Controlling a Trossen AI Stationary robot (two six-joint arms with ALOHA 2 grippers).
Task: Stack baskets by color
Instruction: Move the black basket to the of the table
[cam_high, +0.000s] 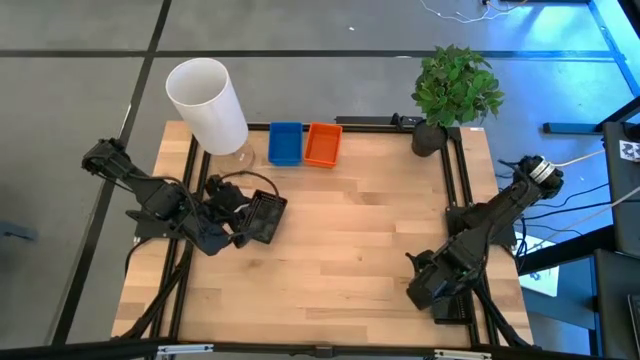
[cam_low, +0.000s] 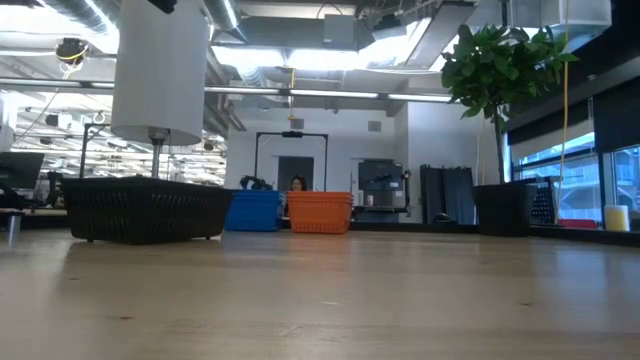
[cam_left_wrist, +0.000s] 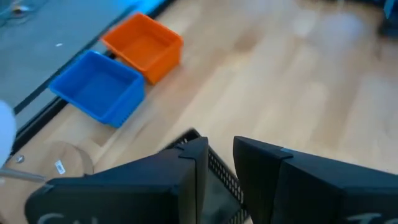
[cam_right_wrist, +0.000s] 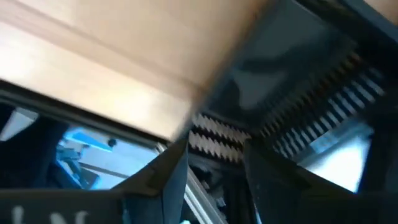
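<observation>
Black basket (cam_low: 148, 208) near left gripper (cam_high: 243, 222)

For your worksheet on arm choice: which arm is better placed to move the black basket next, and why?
Probably the left. The left gripper is at the black basket, fingers astride its mesh wall. The right gripper sits at the table's far corner.

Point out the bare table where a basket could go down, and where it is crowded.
Free: the wide wood between the black basket in the left gripper and the right gripper. Crowded: the far edge, with white cylinder, blue basket, orange basket, plant.
</observation>
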